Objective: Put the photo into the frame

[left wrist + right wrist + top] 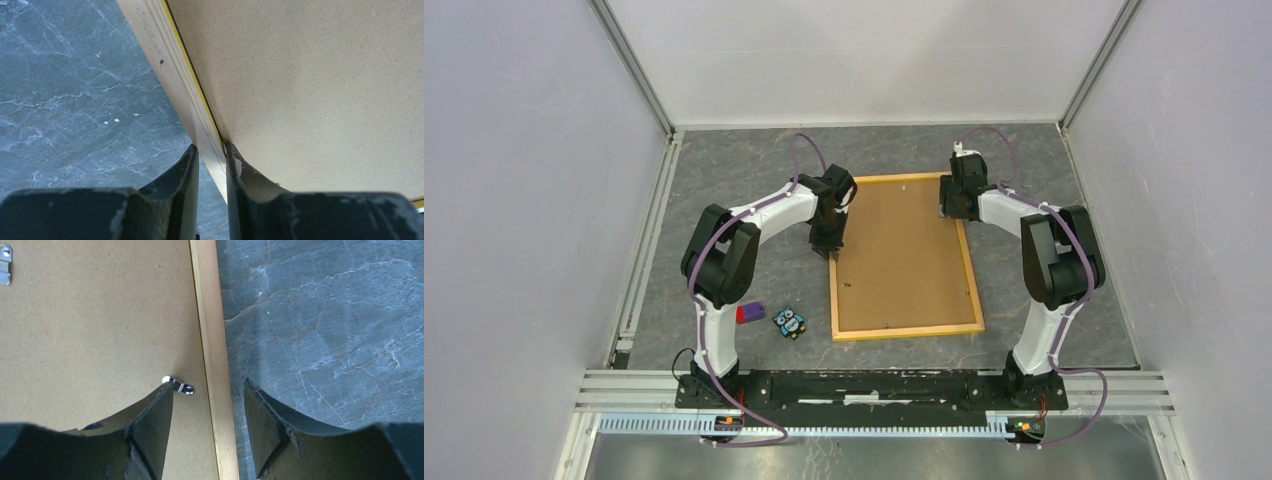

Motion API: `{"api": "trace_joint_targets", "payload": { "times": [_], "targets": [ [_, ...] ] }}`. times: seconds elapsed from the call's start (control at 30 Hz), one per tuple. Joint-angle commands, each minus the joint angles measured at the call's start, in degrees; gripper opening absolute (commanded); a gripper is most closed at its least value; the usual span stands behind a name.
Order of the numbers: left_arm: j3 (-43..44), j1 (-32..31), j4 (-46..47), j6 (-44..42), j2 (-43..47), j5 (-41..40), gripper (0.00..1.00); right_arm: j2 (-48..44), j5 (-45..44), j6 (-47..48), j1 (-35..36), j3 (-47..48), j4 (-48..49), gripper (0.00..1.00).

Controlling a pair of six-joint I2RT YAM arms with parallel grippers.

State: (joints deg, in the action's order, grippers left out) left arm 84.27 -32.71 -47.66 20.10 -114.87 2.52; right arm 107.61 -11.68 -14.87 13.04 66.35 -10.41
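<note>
The frame (909, 330) lies face down in the middle of the counter (724, 180), one short end toward my bases. A brown backing panel (904, 255) fills it from rail to rail.

Two small metal pieces show on the panel in my right wrist view. A turn clip (181, 387) sits just beside the right rail, and a hanger (4, 267) sits at the view's upper left corner.

Left of the frame, near my left arm, lie a purple block (750, 313) and a small owl figure (790, 322). They sit close together and apart from the frame.

That makes one frame, one panel and two small loose things.

My left tool (210, 150) is nipped onto the frame's left rail, one finger on the outer side and one on the panel side.

My right tool (209, 387) stands about half open astride the right rail near the far corner, gripping nothing. Its inner fingertip is by the clip.

Both my elbows bow outward, the forearms reach in toward the frame, and the wrists point down.
</note>
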Motion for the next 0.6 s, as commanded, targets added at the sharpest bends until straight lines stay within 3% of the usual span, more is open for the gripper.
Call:
{"api": "trace_joint_targets", "payload": {
  "times": [0.0,0.57],
  "targets": [
    [1.3,-0.4,0.4,-4.3,-0.3,3.3,0.02,2.5,-6.7,-0.6,-0.7,1.1,-1.7,0.58],
    [1.6,-0.3,-0.1,-4.6,0.7,2.1,0.02,3.8,-8.1,-3.7,-0.7,0.4,-4.1,0.42]
  ]
}}
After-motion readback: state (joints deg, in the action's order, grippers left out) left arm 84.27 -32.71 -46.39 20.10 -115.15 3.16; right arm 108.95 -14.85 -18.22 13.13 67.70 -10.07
